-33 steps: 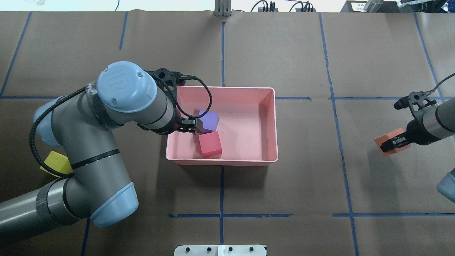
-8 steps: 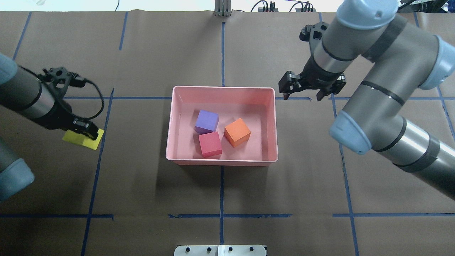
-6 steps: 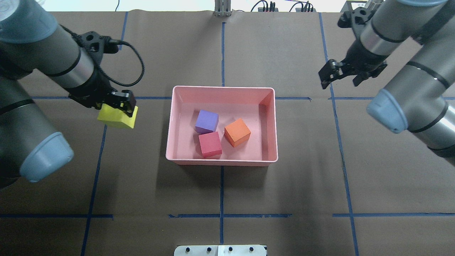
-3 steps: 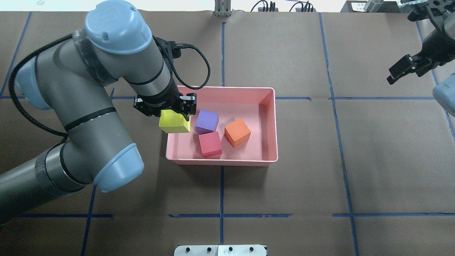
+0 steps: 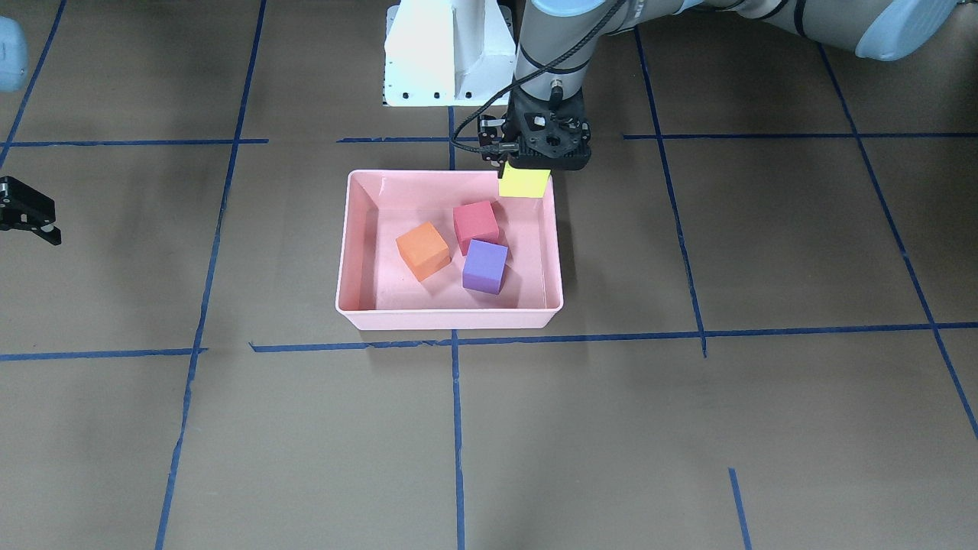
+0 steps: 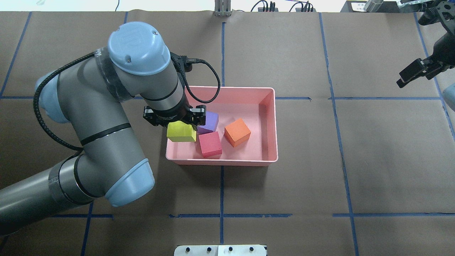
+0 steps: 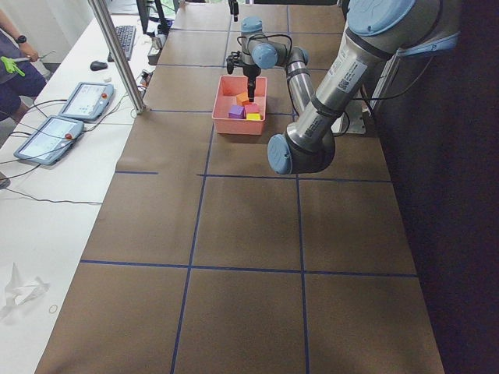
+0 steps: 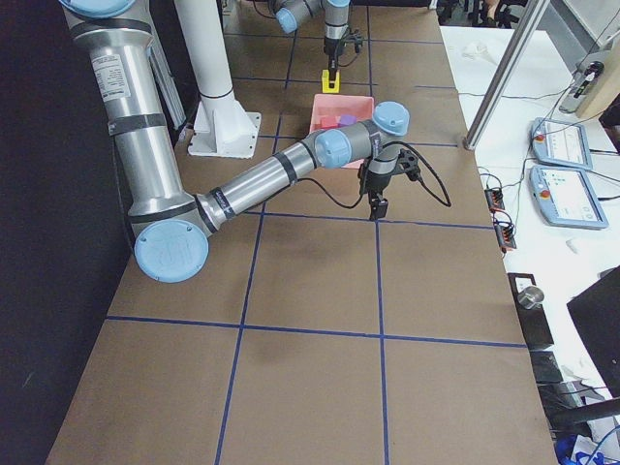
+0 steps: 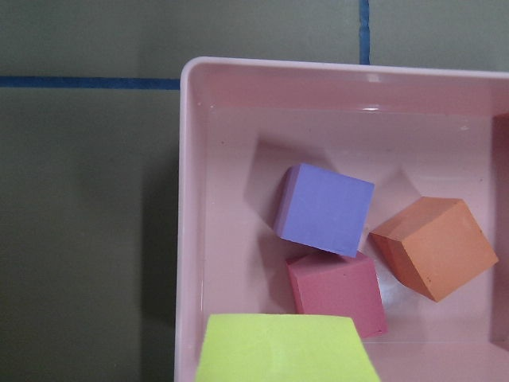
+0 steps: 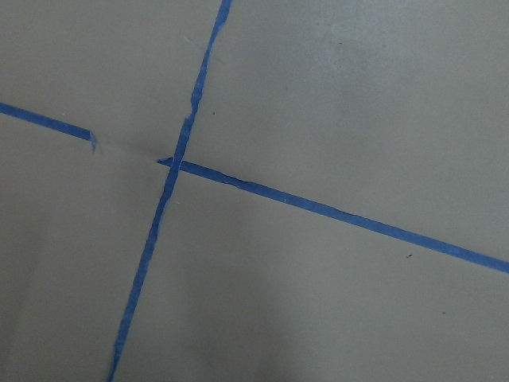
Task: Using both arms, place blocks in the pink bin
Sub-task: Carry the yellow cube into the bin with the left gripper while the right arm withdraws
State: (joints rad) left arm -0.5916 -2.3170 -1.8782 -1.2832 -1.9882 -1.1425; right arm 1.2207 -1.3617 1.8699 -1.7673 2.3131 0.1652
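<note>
Around the middle of the bench (image 6: pixel 302 185) sits the pink bin (image 6: pixel 272 124), and I count three of the four cubes already lying on its floor: the purple cube (image 6: pixel 210 122), the red-pink cube (image 6: pixel 210 144) and the orange cube (image 6: pixel 237 132). Purple and red-pink appear to touch. Orange is just beside them toward the bench's right edge; whether it touches I cannot tell. All three lie flat, none stacked, and the bin's right-hand end and far side show bare floor. The fourth, the yellow-green cube (image 6: pixel 181 132), is being let go by the left gripper (image 6: pixel 179 125), which points straight down. Overhead and front views both place it over the bin's end nearest the bench's left edge, toward the robot-side corner. The right side view shows it dropping at about rim height, resting on nothing. The left wrist view agrees: the cube is at the bottom of the picture with the bin wall under it. The right gripper (image 5: pixel 29 221) hangs near the bench's right edge, well apart from the bin, fingers spread and carrying nothing. Its wrist view shows only paper and blue tape lines (image 10: pixel 334 211). My estimate: three-quarters done, with the last cube just let go and dropping into the bin. What is left, as I judge it, is for the cube to finish dropping into the bin. Risk noted: let go here, it might catch the rim or land on the purple cube.
</note>
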